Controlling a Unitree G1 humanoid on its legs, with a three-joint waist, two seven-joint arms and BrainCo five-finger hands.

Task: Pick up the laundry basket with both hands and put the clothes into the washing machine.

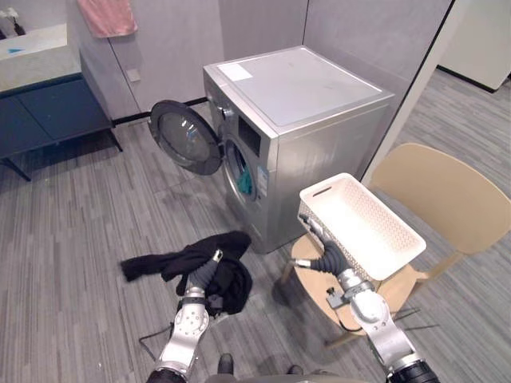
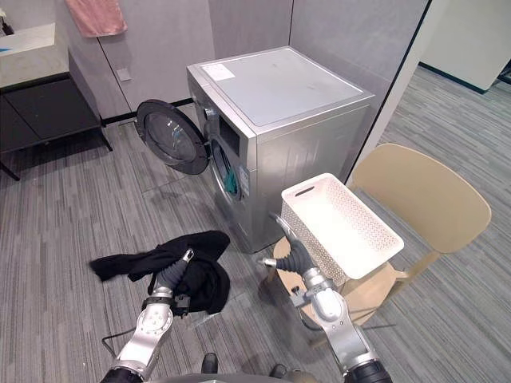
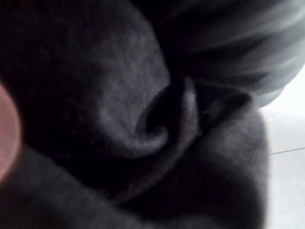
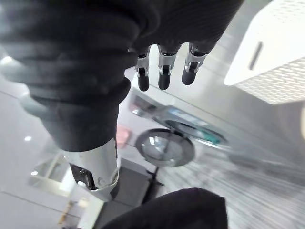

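Draping the left hand (image 1: 200, 278), held in its grip, black clothes (image 1: 160, 262) hang before the washing machine (image 1: 319, 136); right hand (image 1: 326, 257) slack, empty.

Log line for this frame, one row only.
left hand: carrying black garment | right hand: open, beside white basket | white basket: empty, on chair | washer: door open, teal cloth inside

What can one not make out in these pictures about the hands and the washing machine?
Left hand: where its fingers grip, buried in the black clothes, eye views and left wrist view.
Washing machine: the drum's depth, hidden by its own casing; a teal cloth shows at the opening.
Right hand: whether it touches the white basket, eye views.
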